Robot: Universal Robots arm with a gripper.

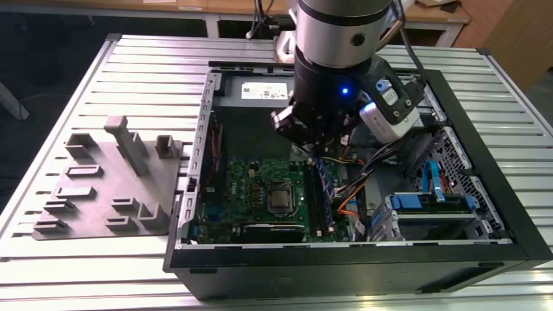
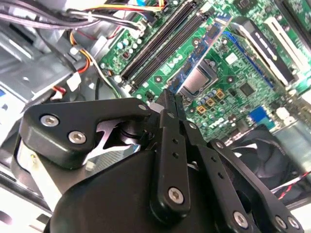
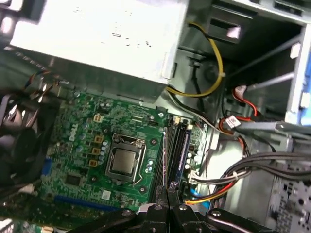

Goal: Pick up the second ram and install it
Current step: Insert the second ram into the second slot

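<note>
my gripper (image 2: 170,99) jaws pinched on the second ram (image 2: 204,48), its long axis running toward 6 o'clock from me in the exterior view, parallel to the black slots (image 2: 160,41) just beside, seemingly unseated.

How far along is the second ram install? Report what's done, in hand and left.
Done: the second ram is picked up, clamped in the pincer. In hand: it hangs over the motherboard, close beside the long black slots. Left: seating it; in the second wrist view it does not look pressed home and those slots look empty.
</note>
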